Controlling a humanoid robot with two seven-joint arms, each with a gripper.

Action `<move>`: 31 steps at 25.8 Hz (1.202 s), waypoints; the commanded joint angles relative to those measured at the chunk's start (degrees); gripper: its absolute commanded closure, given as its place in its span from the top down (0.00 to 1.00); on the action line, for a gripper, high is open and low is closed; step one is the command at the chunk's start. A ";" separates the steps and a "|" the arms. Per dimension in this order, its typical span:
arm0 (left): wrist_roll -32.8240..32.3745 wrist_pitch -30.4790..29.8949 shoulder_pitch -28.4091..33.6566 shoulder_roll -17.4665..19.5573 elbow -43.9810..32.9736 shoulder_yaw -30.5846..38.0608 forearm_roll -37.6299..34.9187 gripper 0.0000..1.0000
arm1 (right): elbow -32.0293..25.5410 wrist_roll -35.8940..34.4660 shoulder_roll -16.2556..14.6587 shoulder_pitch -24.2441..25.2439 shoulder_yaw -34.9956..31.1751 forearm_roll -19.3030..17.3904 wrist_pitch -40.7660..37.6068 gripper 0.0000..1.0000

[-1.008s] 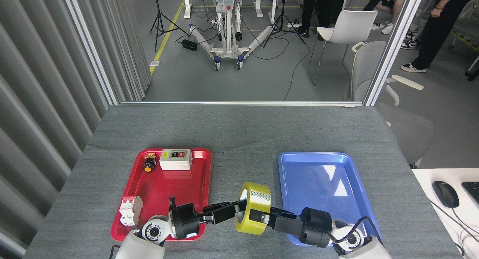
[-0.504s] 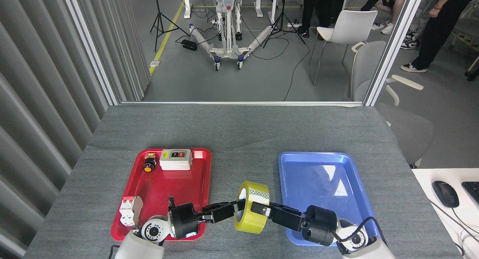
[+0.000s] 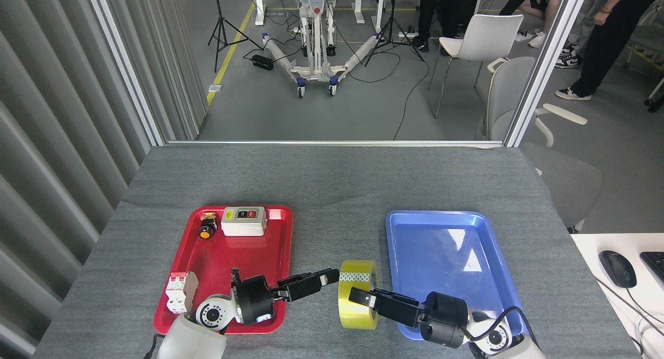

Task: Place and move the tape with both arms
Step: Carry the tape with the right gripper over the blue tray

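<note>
Grey felt-like table (image 3: 332, 182) carries two glossy trays — one red (image 3: 282, 255), one blue (image 3: 498, 265) — between them one translucent yellow tape roll (image 3: 357, 302), right gripper (image 3: 358, 295) clamping it, left gripper (image 3: 328, 277) unclear.

grey table (image 3: 332, 182) (two trays: red (image 3: 282, 234), blue (image 3: 498, 276))
</note>
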 commanded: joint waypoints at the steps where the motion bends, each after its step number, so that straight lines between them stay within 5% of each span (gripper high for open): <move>1: 0.15 0.18 -0.69 0.19 0.90 0.04 -0.04 1.00 | -0.02 -0.05 -0.01 0.08 -0.01 -0.10 -0.19 0.36; 16: 0.23 0.18 -1.48 2.74 1.07 1.36 -0.04 1.00 | -0.20 -2.16 -0.63 0.34 -0.27 -0.10 -0.19 0.30; 28: 10.25 3.96 -1.22 10.82 0.46 8.39 -2.67 1.00 | -0.20 -4.88 -9.15 0.34 -10.64 3.06 -0.19 0.01; 31: 16.40 4.05 -0.52 14.78 -4.90 8.65 -9.52 1.00 | -0.73 -6.81 -14.60 -0.01 -10.20 3.15 -0.19 0.00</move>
